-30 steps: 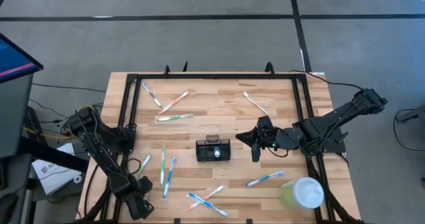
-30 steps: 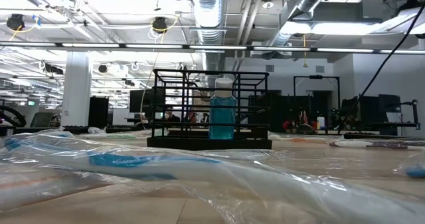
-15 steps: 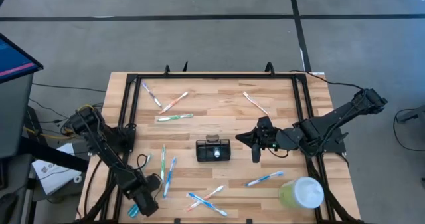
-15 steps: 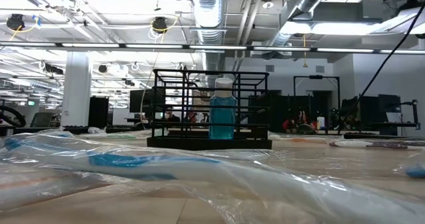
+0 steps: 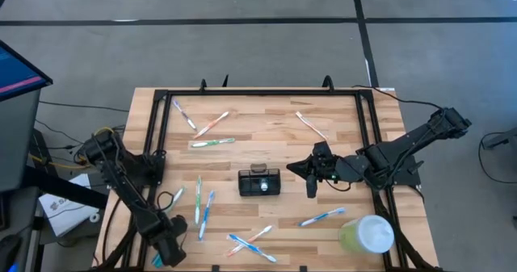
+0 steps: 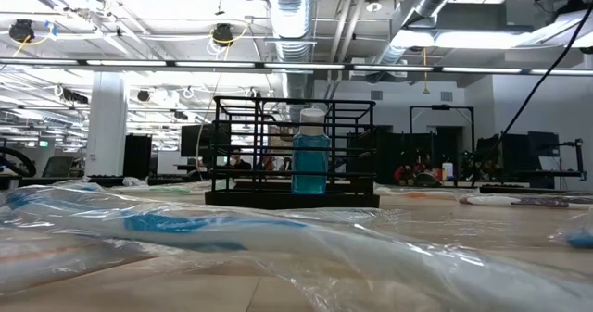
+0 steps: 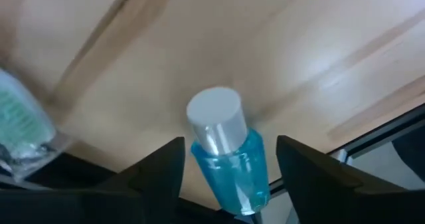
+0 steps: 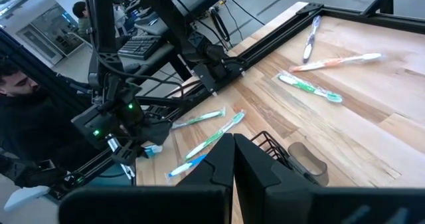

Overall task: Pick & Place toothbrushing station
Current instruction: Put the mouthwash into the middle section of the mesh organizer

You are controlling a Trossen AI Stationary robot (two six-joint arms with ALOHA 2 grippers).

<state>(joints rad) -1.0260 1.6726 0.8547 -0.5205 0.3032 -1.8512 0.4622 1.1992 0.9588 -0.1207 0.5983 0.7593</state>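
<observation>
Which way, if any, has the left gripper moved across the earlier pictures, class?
Yes. The left gripper swung toward the packaged toothbrushes, then back toward the table's left frame rail, ending near its start.

A black wire holder (image 5: 259,182), a pale green cup (image 5: 365,235), a blue white-capped bottle (image 7: 226,149).

Scattered toothbrushes (image 5: 203,214) crowd the station's (image 5: 259,182) left; its right side holds fewer.

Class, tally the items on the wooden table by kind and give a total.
Plastic-wrapped toothbrushes: 10
Blue liquid bottles with pale caps: 2
Black wire holder: 1
Pale green cup with white lid: 1
Total: 14
</observation>
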